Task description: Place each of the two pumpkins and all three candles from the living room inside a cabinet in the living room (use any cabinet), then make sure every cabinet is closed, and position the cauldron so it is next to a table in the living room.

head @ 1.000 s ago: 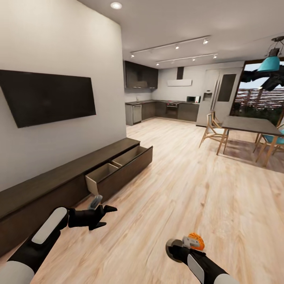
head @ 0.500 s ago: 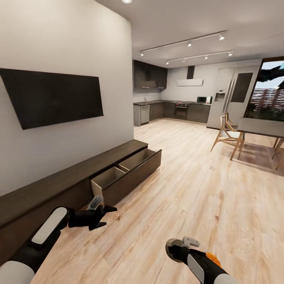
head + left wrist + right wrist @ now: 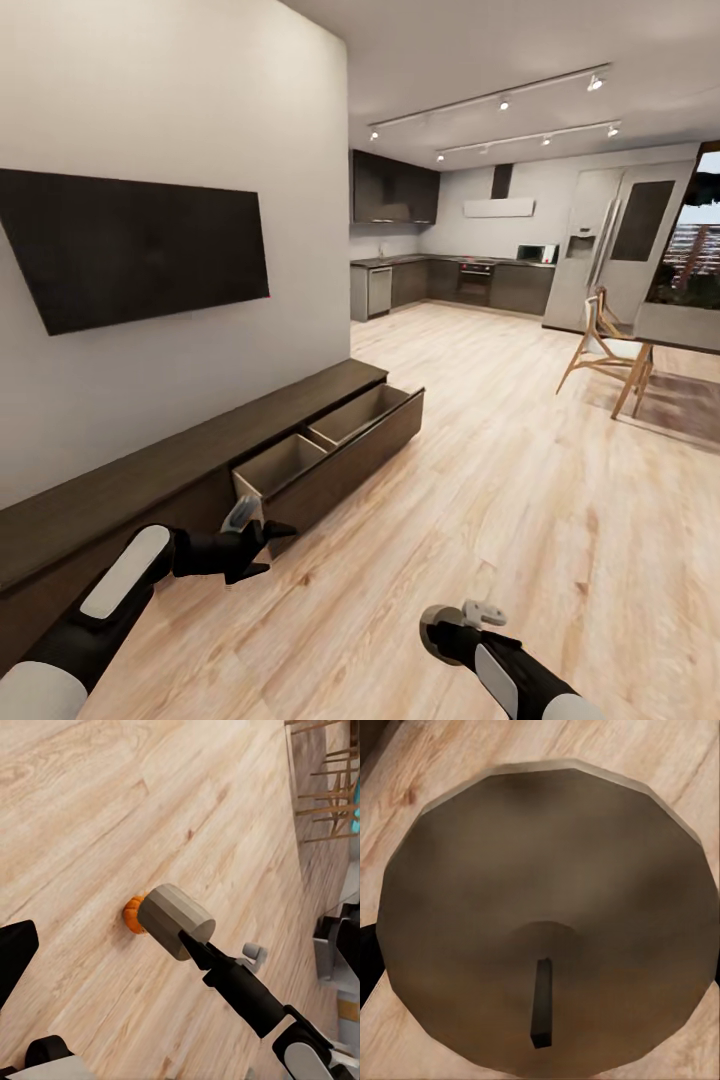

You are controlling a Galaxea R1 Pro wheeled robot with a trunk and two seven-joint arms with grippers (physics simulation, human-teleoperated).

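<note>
Light plank floor [image 3: 480, 480], open-plan living room. Nearest, the right hand [image 3: 470, 618] is pinching a candle [image 3: 176, 921]; the right wrist view looks straight onto its flat top and dark wick. In the left wrist view a pumpkin [image 3: 133, 914] sits on the floor just behind that candle, not held. The left hand [image 3: 250, 535] is spread with nothing in it, low and just short of the cabinet [image 3: 150, 480]. Change: the whole head picture has slid, and the open drawer [image 3: 330, 450] sits further right than a second ago, so the camera or base turned while the cabinet did not move. The arms hold the same pose. A second ago the pumpkin showed by the right forearm. Likely reading: carrying the candle to the drawer, pumpkin left for another trip. The drawer stands pulled out into the walkway, its two pale compartments showing bare. Its front corner is the edge to mind, close to the left hand. To the right the floor is wide and free. The chair [image 3: 605, 350] is well apart, the TV [image 3: 130, 245] hangs above the cabinet, and the kitchen [image 3: 450, 280] is far back.
</note>
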